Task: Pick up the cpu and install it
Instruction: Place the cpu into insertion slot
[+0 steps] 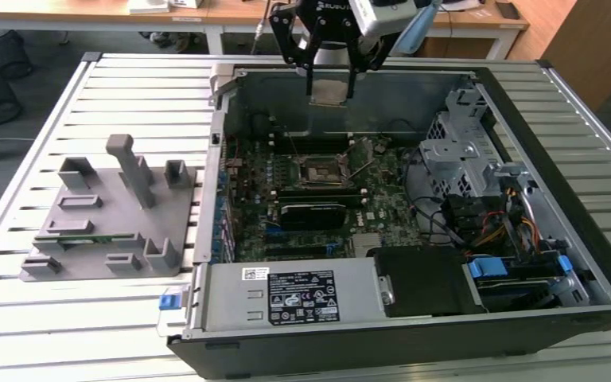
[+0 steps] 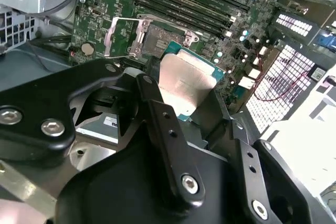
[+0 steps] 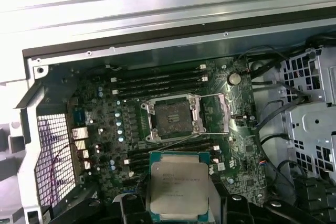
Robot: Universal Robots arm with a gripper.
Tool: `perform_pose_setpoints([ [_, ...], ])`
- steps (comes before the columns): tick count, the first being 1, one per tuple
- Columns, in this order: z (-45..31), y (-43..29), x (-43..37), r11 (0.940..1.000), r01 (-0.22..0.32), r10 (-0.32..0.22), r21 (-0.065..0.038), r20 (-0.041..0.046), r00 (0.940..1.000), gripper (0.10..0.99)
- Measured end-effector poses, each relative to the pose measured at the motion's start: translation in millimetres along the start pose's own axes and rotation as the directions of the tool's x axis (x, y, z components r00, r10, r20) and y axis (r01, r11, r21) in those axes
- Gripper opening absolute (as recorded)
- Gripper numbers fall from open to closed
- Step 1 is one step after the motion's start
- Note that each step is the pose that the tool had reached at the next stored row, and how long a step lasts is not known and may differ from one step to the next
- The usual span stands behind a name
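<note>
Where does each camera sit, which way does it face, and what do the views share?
Exterior view: off the arm, raised, looking down into the computer case; gripper holds the cpu.
First wrist view: on the arm, facing down at the socket; gripper links flank the cpu.
Second wrist view: on the arm, looking past black gripper links at the socket.
All share cpu and socket.

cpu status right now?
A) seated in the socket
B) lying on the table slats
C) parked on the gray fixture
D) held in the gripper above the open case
D: the gripper is shut on the cpu in the air over the case, and the first wrist view shows the socket open and empty.
</note>
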State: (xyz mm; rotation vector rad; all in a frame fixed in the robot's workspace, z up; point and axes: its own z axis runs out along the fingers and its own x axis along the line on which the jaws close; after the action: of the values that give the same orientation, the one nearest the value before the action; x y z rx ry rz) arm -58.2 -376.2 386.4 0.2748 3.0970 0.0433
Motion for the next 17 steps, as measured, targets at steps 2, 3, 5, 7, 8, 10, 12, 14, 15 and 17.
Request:
perform_pose_setpoints([
  [2,0.1,0.0,0.0,0.9998,-0.021,0.021,0.001,0.0008,0.9998,0.529],
  [3,0.1,0.0,0.0,0.9995,-0.032,0.032,0.002,0.0011,0.9995,0.529],
  [5,0.2,0.0,0.0,0.9984,-0.057,0.057,0.003,0.0020,0.9984,0.529],
  [7,0.4,0.0,0.0,0.9966,-0.082,0.082,0.004,0.0030,0.9966,0.529],
  [8,0.4,0.0,0.0,0.9954,-0.095,0.095,0.004,0.0034,0.9955,0.529],
  [10,0.5,0.0,0.0,0.9926,-0.121,0.121,0.006,0.0044,0.9926,0.529],
  [12,0.6,0.0,0.0,0.9891,-0.147,0.147,0.007,0.0055,0.9891,0.529],
  [14,0.7,0.0,0.0,0.9846,-0.175,0.175,0.008,0.0066,0.9846,0.529],
  [15,0.8,0.0,0.0,0.9821,-0.188,0.188,0.008,0.0072,0.9821,0.529],
  [17,0.9,0.0,0.0,0.9761,-0.217,0.217,0.009,0.0085,0.9761,0.529],
])
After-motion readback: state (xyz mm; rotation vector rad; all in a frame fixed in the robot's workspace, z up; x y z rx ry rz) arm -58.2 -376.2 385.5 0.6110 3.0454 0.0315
